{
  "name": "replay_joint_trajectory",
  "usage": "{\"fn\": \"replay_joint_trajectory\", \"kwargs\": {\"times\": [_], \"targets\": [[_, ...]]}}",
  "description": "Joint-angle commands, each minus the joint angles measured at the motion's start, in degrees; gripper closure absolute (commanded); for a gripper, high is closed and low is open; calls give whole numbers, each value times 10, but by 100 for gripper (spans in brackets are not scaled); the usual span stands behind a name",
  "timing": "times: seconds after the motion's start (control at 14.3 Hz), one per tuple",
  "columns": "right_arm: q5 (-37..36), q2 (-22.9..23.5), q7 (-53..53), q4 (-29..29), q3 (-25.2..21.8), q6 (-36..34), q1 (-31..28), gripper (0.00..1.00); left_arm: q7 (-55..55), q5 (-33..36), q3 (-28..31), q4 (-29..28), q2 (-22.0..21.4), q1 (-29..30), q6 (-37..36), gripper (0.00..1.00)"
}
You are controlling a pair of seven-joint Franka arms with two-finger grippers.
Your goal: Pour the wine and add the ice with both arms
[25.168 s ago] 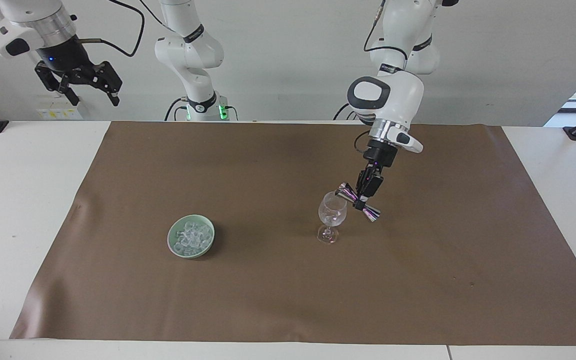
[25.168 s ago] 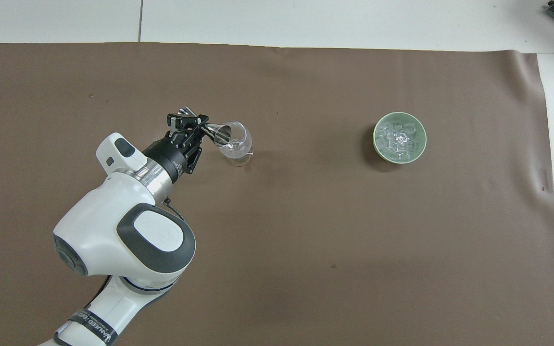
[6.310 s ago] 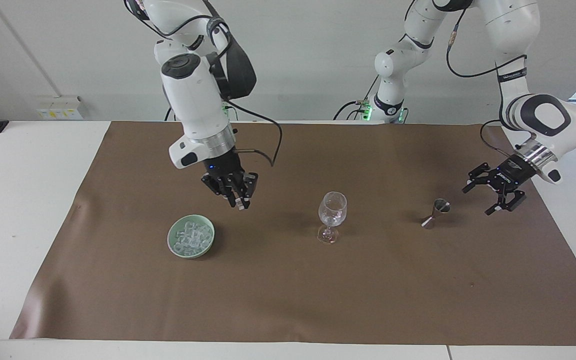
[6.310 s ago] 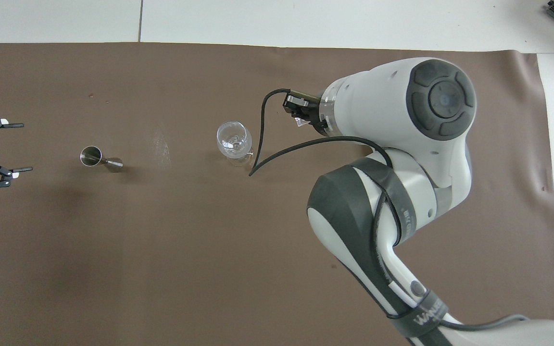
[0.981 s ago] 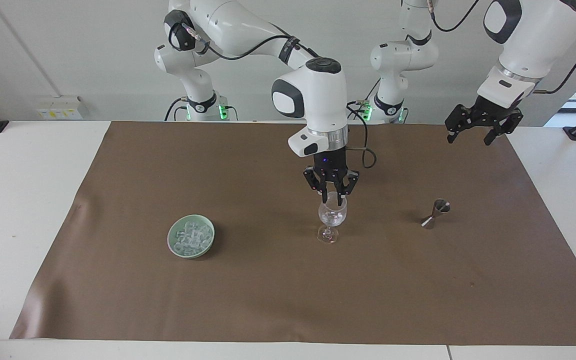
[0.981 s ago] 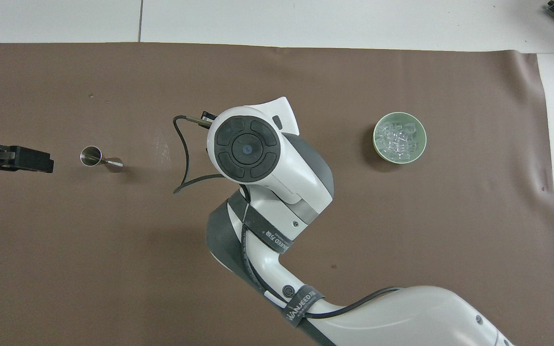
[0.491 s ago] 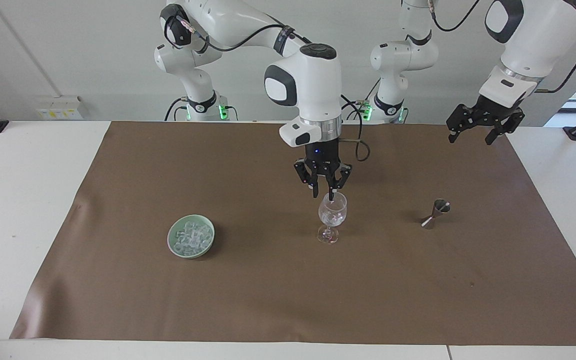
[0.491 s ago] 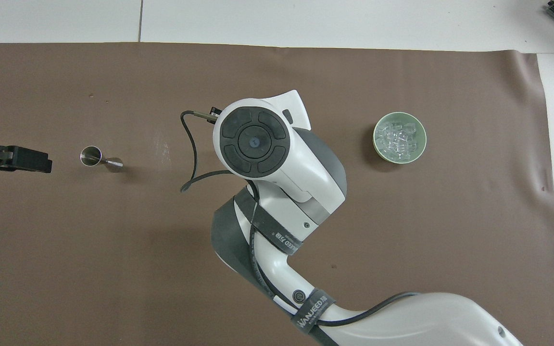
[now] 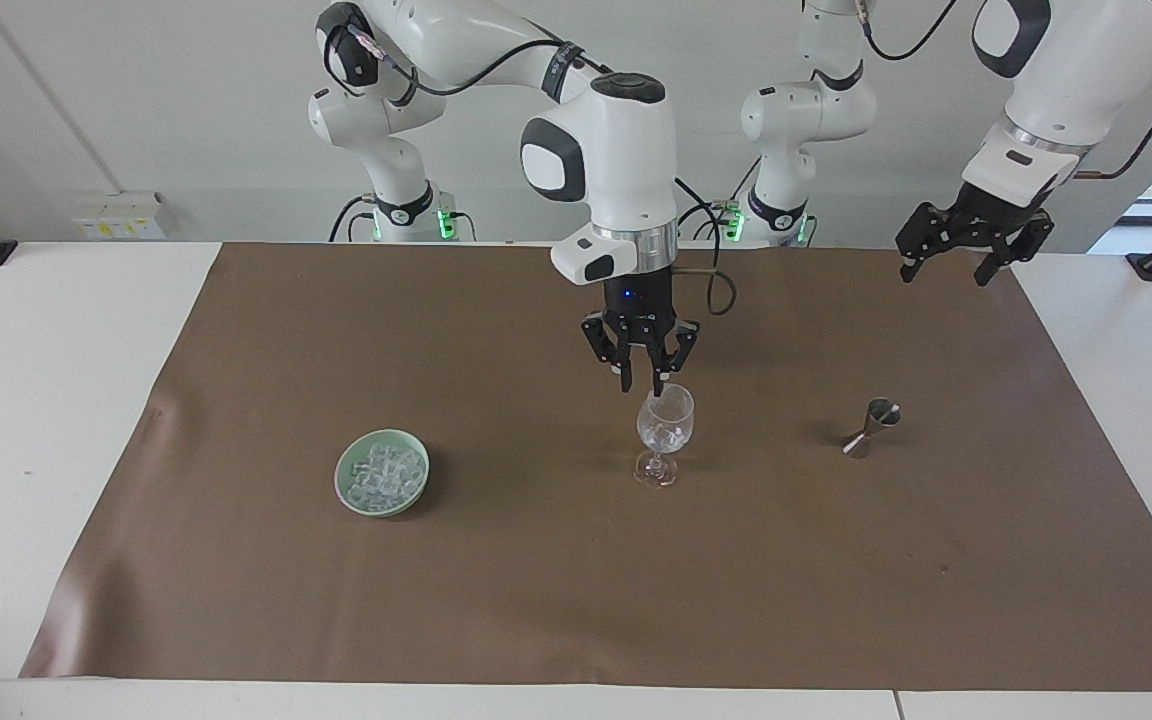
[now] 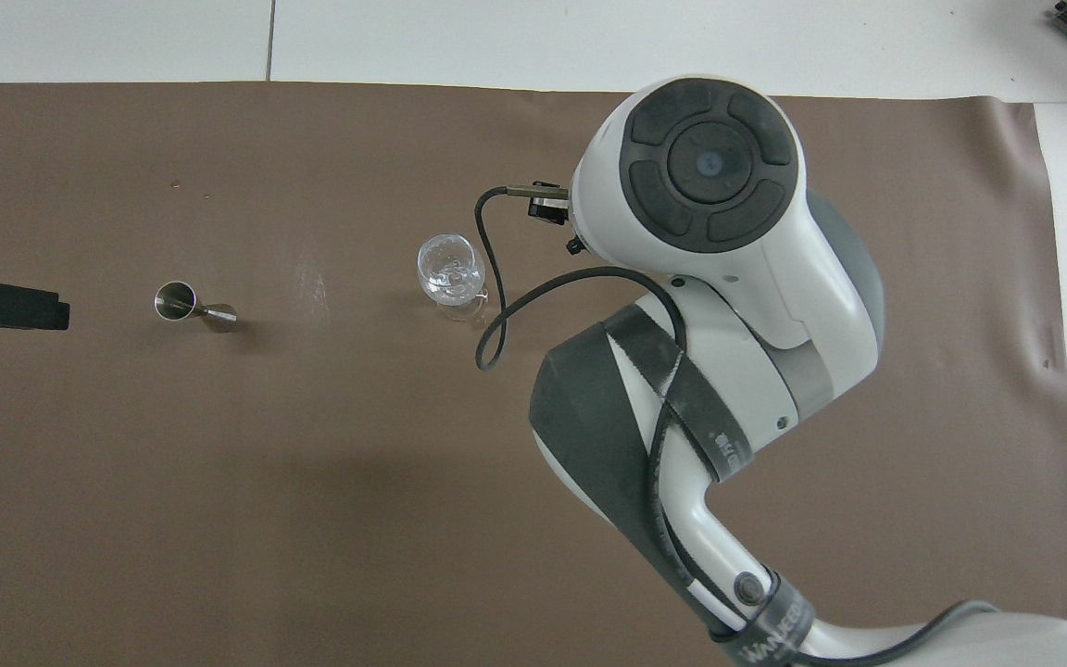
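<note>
A clear stemmed wine glass stands mid-mat. Glints show inside it, and no coloured wine is in view. My right gripper hangs just above the glass rim, slightly toward the right arm's end. It points down, narrowly open, with nothing between its fingertips. The ice lies heaped in a pale green bowl toward the right arm's end; in the overhead view the right arm hides both. My left gripper waits open, raised high over the mat's corner at the left arm's end.
A small metal jigger stands on the brown mat between the glass and the left arm's end. The right arm's black cable loops beside the glass in the overhead view.
My right gripper has come down to just above the glass's rim. Its arm has swung toward the green bowl, uncovering the glass from above. The left arm has moved up and away from the glass.
</note>
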Motion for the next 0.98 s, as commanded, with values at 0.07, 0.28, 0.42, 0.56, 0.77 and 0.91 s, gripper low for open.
{"fn": "replay_joint_trajectory", "kwargs": {"times": [0.07,0.28,0.42,0.56,0.77,0.91], "targets": [[41,-47,-125,-63,5,-29,-72,57,-6,-5,5,1,-3,-2,-10,0],[77,-54,-195,-61,5,-52,-123,54,-6,-5,5,1,-3,-2,-10,0],[78,-63,-220,-61,5,-79,-143,53,-6,-5,5,1,-3,-1,-10,0],[84,-81,-253,-61,6,-99,-171,40,-6,-5,5,1,-3,-2,-10,0],[111,-96,-296,-62,4,-116,-208,3,-6,-5,5,1,-3,-2,-10,0],[111,-101,-327,-61,3,-133,-224,0,-6,-5,5,1,-3,-2,-10,0]]}}
